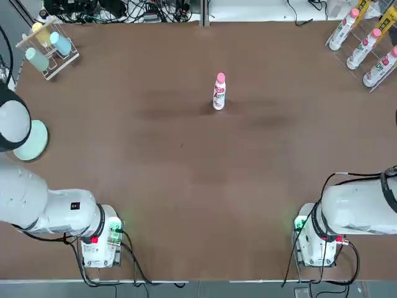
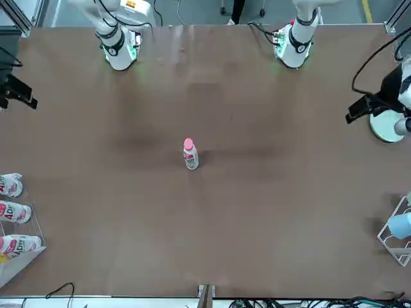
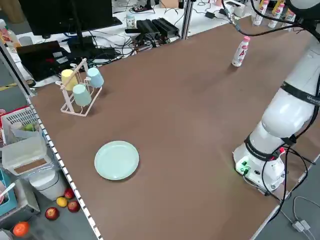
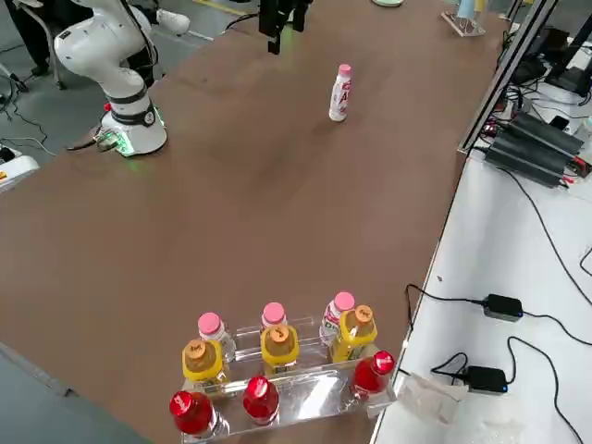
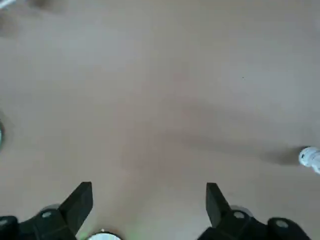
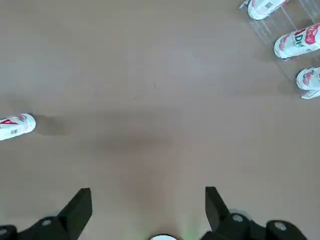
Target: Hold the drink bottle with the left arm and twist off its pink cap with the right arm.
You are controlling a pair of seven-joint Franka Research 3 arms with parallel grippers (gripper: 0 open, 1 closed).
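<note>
The drink bottle (image 1: 218,96) stands upright and alone at the far middle of the brown table, with its pink cap (image 1: 220,77) on top. The side views show the same bottle (image 4: 339,96) and cap (image 3: 245,39). My left gripper (image 5: 148,200) hangs open and empty high over the table's left side, and the bottle (image 5: 310,157) just shows at the edge of its wrist view. My right gripper (image 6: 147,199) is also open and empty, raised over the right side, far from the bottle (image 6: 15,126). Both arms are drawn back near their bases.
A clear rack of pink-capped bottles (image 1: 366,46) stands at the far right corner. A cup rack (image 1: 46,46) with pastel cups sits at the far left corner. A pale green plate (image 3: 116,160) lies near the left edge, partly under the left arm.
</note>
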